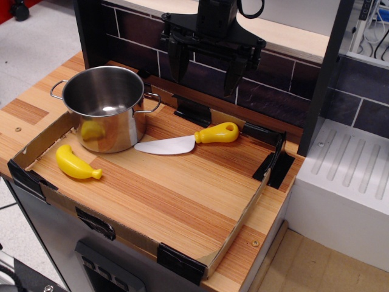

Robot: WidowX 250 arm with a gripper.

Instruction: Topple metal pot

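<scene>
Pot (108, 109) stands upright at the back left of my counter (182, 188), with a banana (77, 163) in front and a knife (185, 140) beside it. My pincer (205, 72) hangs up high behind, open and holding nothing. I think I should come down by the rim, then push sideways near the top so it tips, not slides.

A yellow toy banana (77, 163) lies near the front-left of the wooden surface (182, 188); a yellow-handled toy knife (188, 140) rests mid-surface.
</scene>
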